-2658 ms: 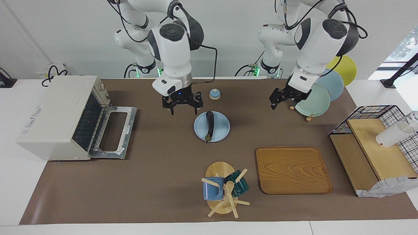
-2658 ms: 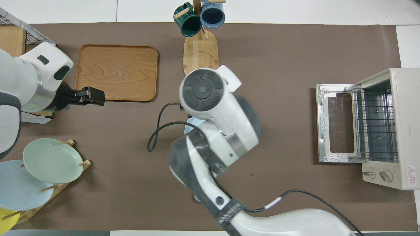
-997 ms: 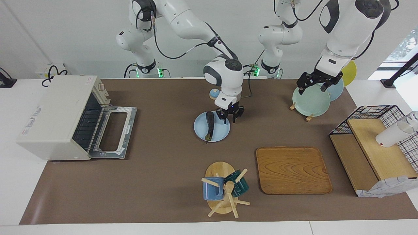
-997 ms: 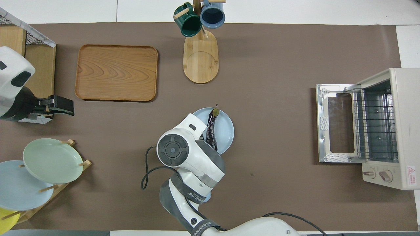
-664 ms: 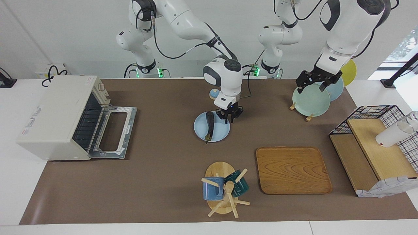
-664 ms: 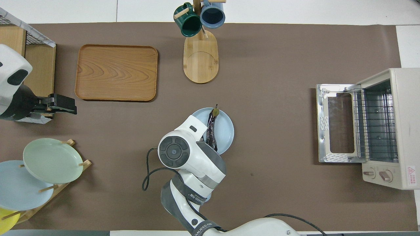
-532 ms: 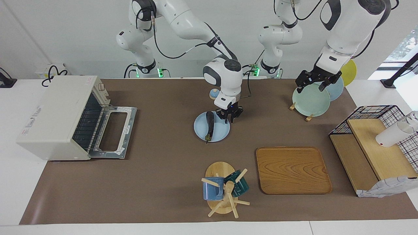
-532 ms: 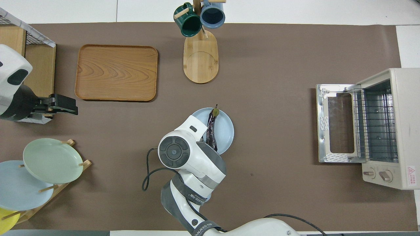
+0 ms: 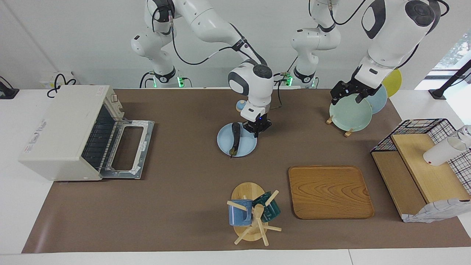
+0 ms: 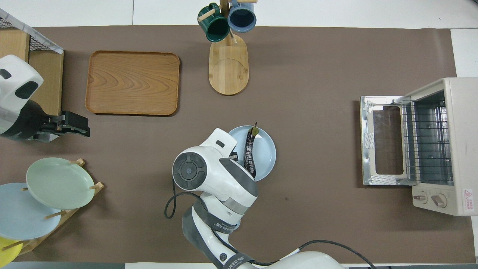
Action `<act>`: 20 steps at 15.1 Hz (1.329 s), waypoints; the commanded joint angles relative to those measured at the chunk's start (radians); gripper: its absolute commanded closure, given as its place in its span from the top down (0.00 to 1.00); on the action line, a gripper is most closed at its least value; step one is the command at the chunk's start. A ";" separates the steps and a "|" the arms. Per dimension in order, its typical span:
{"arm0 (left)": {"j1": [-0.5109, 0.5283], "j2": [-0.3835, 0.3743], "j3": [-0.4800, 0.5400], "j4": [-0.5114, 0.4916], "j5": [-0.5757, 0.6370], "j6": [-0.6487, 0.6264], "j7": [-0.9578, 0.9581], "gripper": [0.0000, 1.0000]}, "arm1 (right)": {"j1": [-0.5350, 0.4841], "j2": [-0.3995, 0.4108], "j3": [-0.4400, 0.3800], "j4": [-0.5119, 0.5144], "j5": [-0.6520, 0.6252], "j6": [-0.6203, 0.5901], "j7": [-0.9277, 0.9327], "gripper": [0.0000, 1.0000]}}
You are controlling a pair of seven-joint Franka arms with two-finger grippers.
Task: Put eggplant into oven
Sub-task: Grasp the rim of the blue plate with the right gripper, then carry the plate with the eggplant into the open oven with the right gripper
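The dark eggplant (image 9: 235, 138) lies on a light blue plate (image 9: 247, 146) mid-table; it also shows in the overhead view (image 10: 249, 151), on the plate (image 10: 265, 153). My right gripper (image 9: 257, 129) is down at the plate's rim on the side toward the left arm's end and is shut on it. The arm's wrist covers the gripper from above. The cream-white oven (image 9: 62, 129) stands at the right arm's end of the table with its door (image 9: 128, 149) folded down open and its rack showing (image 10: 425, 142). My left gripper (image 9: 346, 92) hangs open beside the plate rack.
A mug tree (image 9: 252, 213) with two mugs and a wooden tray (image 9: 329, 191) lie farther from the robots than the plate. A rack of plates (image 9: 355, 110) and a wire basket (image 9: 423, 129) with wooden boards stand toward the left arm's end. A small blue dome (image 9: 241, 105) sits near the robots.
The right gripper came down to the plate's rim and closed on it. The plate with the eggplant has since shifted toward the oven. The left gripper moved a little beside the plate rack.
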 commanded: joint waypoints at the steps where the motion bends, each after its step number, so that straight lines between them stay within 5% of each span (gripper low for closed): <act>1: 0.050 0.011 -0.039 0.027 0.017 -0.024 0.040 1.00 | -0.014 -0.027 0.005 0.025 -0.097 -0.115 -0.029 0.00; 5: 0.067 0.012 -0.048 0.030 0.019 -0.018 0.072 1.00 | -0.118 -0.167 0.000 -0.049 -0.099 -0.179 -0.096 0.00; 11: 0.081 0.011 -0.053 0.030 0.036 -0.020 0.078 1.00 | -0.367 -0.454 0.000 -0.303 -0.131 -0.284 -0.207 0.00; 15: 0.081 -0.004 -0.053 0.025 0.034 -0.013 0.077 1.00 | -0.555 -0.552 0.002 -0.379 -0.175 -0.290 -0.381 0.00; 20: 0.080 -0.023 -0.051 0.022 0.034 -0.018 0.072 1.00 | -0.763 -0.571 0.003 -0.419 -0.163 -0.253 -0.604 0.00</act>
